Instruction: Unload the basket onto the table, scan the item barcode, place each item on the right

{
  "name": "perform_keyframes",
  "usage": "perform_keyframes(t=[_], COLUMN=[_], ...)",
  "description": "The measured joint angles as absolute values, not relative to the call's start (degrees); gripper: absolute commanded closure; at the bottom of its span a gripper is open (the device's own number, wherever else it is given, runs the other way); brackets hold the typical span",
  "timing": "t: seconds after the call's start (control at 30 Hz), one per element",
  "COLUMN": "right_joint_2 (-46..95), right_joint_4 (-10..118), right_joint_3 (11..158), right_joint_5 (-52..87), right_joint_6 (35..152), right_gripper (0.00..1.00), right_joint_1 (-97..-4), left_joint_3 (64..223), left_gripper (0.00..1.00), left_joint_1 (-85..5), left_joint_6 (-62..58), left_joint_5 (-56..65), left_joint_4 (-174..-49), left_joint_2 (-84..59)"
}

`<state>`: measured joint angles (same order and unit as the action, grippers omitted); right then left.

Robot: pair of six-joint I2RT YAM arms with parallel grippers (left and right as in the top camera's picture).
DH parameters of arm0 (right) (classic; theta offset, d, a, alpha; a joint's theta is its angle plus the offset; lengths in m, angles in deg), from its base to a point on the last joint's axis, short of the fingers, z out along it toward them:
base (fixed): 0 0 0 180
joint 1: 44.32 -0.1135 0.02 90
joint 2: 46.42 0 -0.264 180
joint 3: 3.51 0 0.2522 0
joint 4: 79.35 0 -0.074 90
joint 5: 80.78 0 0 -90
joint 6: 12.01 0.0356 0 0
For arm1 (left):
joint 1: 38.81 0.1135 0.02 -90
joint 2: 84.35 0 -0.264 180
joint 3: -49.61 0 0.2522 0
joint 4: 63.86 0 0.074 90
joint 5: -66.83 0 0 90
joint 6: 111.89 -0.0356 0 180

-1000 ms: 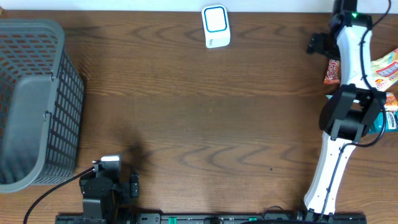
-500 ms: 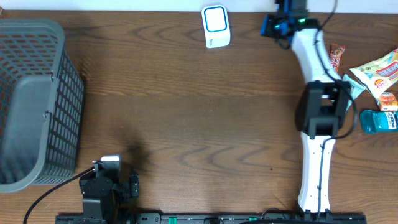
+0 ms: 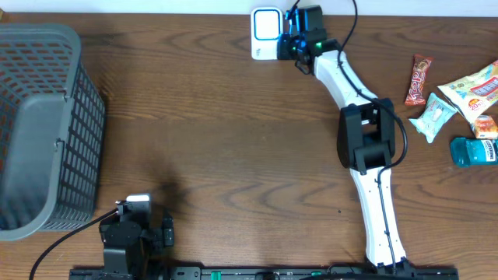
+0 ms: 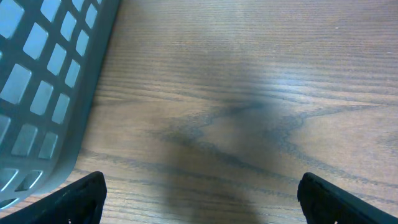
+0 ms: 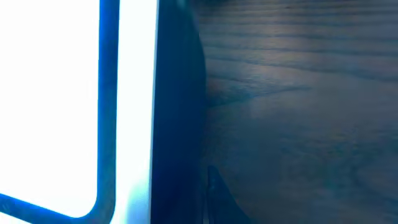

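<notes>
**Right arm is up at the scanner**

The scanner [image 3: 269, 33] is a white box with a blue frame. It lies at the far edge of the table [image 3: 233, 132].

The right gripper [image 3: 296, 35] is just beside the scanner, on the scanner's right side. Its jaws are shut tight. I cannot tell if it has anything in them. In the right wrist view the scanner's bright white face and blue edge are very close and fill the left side. The wood next to it looks blue.

The things to scan lie well apart from the scanner, far off to its right. There is a candy bar [image 3: 419, 79], a snack bag [image 3: 473, 87], a small pale green packet [image 3: 433, 117] and a blue tub [image 3: 475, 150]. All of them lie on the table.

The left gripper [image 4: 200, 196] is far from the scanner, down at the near edge and off to the scanner's left. Its jaws are wide open, with only bare wood showing between them.

A gray basket [image 3: 47, 124] sits far to the left of the scanner. In the left wrist view its wall is near the left gripper.
</notes>
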<state>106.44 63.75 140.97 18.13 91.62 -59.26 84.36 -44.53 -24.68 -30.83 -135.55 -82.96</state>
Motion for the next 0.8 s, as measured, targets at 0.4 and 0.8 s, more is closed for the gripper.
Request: perform_keyframes(t=[0.4,0.8], right_joint_2=[104.69,80.67], right_joint_4=[50.92,26.14], right_joint_3=[141.34,140.68], right_joint_5=[10.78,1.62], right_joint_6=[91.38,89.89], right_gripper=[0.99,0.99], right_joint_1=[-59.56,-59.54], left_joint_3=[84.36,84.36], left_gripper=[0.02,0.02], left_joint_1=[-44.53,-44.53], left_joint_6=[-24.66,-24.66], left_joint_5=[-30.83,-30.85], left_joint_4=[-135.55,-135.57], left_joint_2=[-82.96,-82.96])
